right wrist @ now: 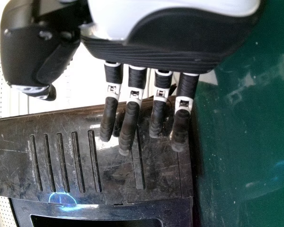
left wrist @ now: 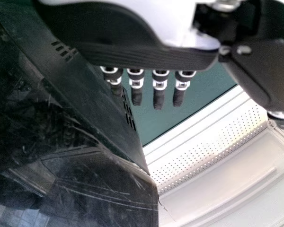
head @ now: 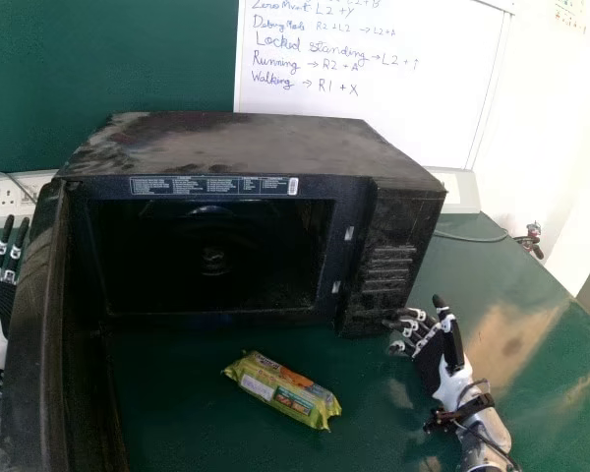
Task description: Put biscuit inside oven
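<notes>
Head view | green table [head: 177, 423] under oven [head: 256, 146], biscuit packet [head: 283, 390] | whiteboard [head: 413, 108] behind

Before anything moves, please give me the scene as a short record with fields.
microwave oven: black, on green table
oven door: open, on robot's left
biscuit packet: mostly green, on table before the oven
left hand: outside the door, fingers straight
right hand: right of the packet, fingers relaxed, empty
background: whiteboard
</notes>
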`<control>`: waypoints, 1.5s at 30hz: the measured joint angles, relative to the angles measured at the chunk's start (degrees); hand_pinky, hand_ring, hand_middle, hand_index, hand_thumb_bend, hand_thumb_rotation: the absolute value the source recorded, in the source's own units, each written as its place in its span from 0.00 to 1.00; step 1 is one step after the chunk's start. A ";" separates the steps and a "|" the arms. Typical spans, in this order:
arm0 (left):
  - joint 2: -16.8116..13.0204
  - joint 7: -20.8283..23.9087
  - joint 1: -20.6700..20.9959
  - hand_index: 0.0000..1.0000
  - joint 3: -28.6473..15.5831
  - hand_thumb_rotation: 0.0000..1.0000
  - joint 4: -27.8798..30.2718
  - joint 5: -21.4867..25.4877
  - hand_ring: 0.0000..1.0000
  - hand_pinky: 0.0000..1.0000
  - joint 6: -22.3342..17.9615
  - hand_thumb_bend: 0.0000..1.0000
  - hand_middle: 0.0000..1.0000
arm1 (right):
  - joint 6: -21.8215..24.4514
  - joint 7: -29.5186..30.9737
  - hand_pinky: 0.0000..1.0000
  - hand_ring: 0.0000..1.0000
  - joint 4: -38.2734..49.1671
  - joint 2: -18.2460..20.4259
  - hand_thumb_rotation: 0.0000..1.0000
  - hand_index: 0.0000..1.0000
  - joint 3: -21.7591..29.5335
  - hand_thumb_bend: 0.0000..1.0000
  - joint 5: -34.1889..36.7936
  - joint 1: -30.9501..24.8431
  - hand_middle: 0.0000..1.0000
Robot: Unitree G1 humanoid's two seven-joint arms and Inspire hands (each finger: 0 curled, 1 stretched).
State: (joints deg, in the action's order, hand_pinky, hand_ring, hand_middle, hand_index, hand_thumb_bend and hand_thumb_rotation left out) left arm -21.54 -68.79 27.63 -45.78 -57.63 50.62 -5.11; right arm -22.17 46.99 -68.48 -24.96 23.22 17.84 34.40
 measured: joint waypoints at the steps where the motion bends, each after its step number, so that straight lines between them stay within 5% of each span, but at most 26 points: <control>1: -0.01 0.00 0.00 0.84 0.00 0.73 -0.01 0.00 0.06 0.00 0.01 0.16 0.39 | -0.03 0.03 0.30 0.33 0.00 0.00 0.33 0.54 0.00 0.72 0.00 0.00 0.46; 19: -0.03 0.05 -0.09 0.85 0.00 0.75 0.25 0.01 0.03 0.00 0.66 0.16 0.37 | -3.87 6.40 0.31 0.35 1.12 0.02 0.39 0.60 -0.92 0.73 -0.15 -1.46 0.47; 25: -0.03 0.04 -0.12 0.85 -0.01 0.78 0.18 0.00 0.04 0.00 0.36 0.17 0.37 | -4.47 10.68 0.31 0.36 4.57 0.06 0.37 0.60 -1.96 0.83 -0.15 -2.13 0.47; 45: 0.07 -0.03 0.08 0.85 -0.03 0.71 0.14 0.01 0.06 0.00 0.54 0.16 0.39 | -4.71 17.48 0.37 0.41 19.94 0.30 0.29 0.68 -4.71 0.91 2.36 -5.03 0.53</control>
State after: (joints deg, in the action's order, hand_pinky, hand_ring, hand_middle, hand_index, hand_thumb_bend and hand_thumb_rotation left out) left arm -21.48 -68.81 27.70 -45.81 -57.49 50.63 -4.57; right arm -26.88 64.47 -48.54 -24.66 18.51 20.20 29.37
